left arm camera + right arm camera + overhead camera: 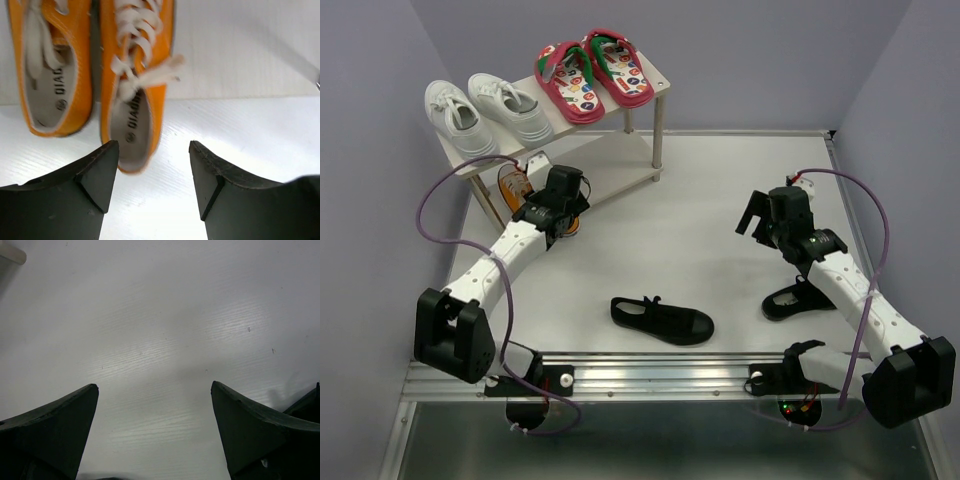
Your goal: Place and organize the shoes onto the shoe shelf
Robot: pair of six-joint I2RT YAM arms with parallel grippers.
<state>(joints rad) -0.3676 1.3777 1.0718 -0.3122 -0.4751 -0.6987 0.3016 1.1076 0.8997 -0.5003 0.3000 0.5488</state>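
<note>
While our left gripper [152,150] gapes empty in front of the orange sneakers [157,105], our right gripper [154,387] — also spread wide — holds nothing.

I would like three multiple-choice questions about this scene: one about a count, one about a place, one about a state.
1. How many black shoes lie on the table?
A. one
B. two
C. four

2. Where do the red flip-flops lie?
A. on the top board of the shoe shelf
B. on the table
C. on the lower board

3. How do the fingers of the left gripper stand?
A. shut on a lace
B. apart, holding nothing
C. shut, holding nothing

Answers:
1 B: one lies mid-table, one further right.
2 A: they rest beside the white sneakers.
3 B: the wrist view shows a gap between them, short of the orange sneakers.
</note>
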